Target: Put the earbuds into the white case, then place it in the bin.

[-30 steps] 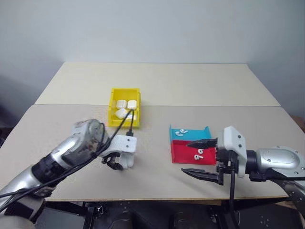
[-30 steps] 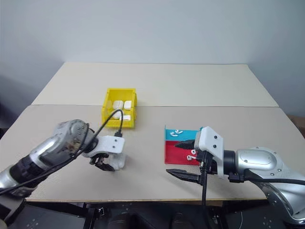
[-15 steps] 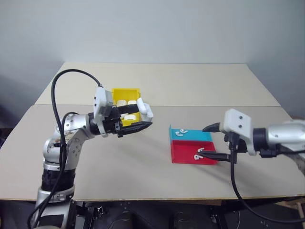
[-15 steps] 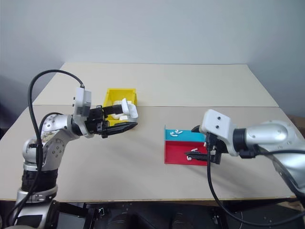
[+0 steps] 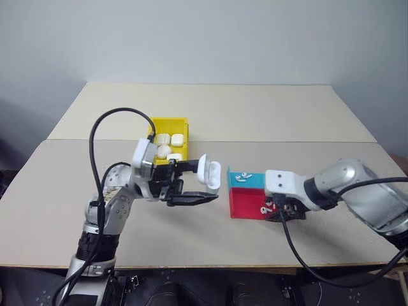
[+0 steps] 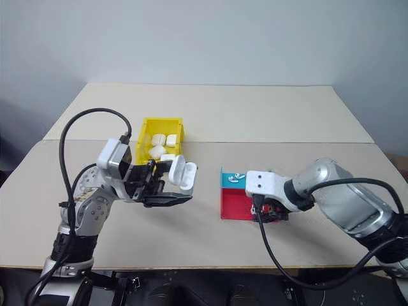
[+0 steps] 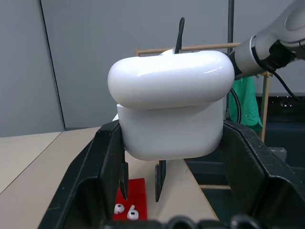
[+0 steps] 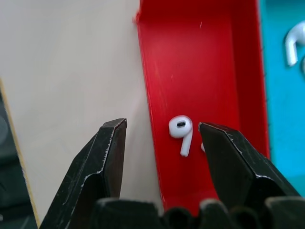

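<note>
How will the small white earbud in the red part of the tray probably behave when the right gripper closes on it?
The earbud looks glossy and rounded, so it may slip between the right gripper's hard black fingers. It seems very light and lies loose on the smooth red tray, so a touch from one finger could push it aside. Its short stem probably keeps it from rolling far.

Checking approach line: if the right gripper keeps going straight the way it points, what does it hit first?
Likely the red tray compartment. The right gripper, jaws open, points down at it with one earbud between its fingers; one finger sits outside the tray wall, so that wall may come first. Depth is unclear.
</note>
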